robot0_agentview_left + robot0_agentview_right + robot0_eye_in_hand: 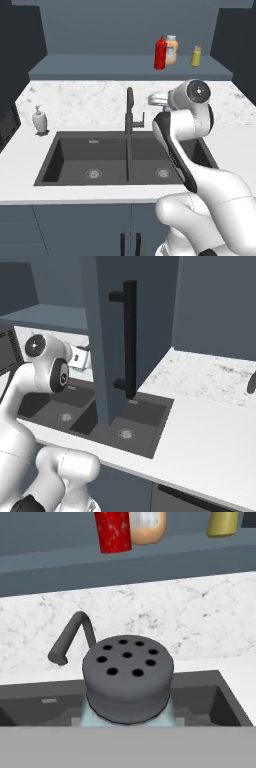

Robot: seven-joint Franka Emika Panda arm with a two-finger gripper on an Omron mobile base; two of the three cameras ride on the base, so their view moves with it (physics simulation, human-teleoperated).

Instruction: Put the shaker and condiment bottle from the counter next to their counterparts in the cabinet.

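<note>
The shaker [127, 672], with its dark grey holed cap and pale blue-green body, sits right in front of the hand camera, and my gripper [156, 99] is shut on it above the sink, below the cabinet [100, 67]. My fingertips just show on either side of the shaker. On the cabinet shelf the red condiment bottle [160, 52] stands upright, touching or nearly touching the peach-orange bottle [171, 50]. The yellow-olive shaker [196, 56] stands a little to their right. The white marble counter [75, 100] runs under the shelf.
A dark double sink [90, 155] with a black faucet [130, 110] lies below the hand. A white soap dispenser [40, 120] stands at the sink's left. In the right base view an open cabinet door with a black handle [129, 338] hangs close to the arm.
</note>
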